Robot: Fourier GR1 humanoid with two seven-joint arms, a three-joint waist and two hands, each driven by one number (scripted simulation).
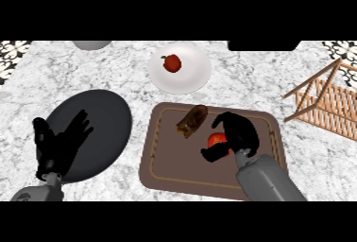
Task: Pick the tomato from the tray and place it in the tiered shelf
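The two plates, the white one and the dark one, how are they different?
The white plate is pale and lies at the far side of the counter; the dark plate is nearly black and lies at the near left. The white plate holds a small red fruit; the dark plate holds no food, though the left hand shows open over it. The dark plate looks larger. The white plate is round and the dark one oval; both lie flat.
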